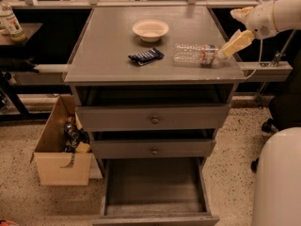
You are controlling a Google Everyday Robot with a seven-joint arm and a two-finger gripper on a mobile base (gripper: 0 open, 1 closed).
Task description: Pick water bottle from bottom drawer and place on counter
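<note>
One water bottle lies on counter beside end effector.

counter | bowl, dark packet, water bottle | gripper beside bottle

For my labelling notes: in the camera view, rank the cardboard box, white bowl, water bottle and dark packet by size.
brown cardboard box
clear plastic water bottle and round white bowl, alike
dark flat packet
open gripper right of bottle

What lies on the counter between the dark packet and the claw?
The water bottle, lying on the counter, as the camera view shows; the claw is at its cap end.
</note>
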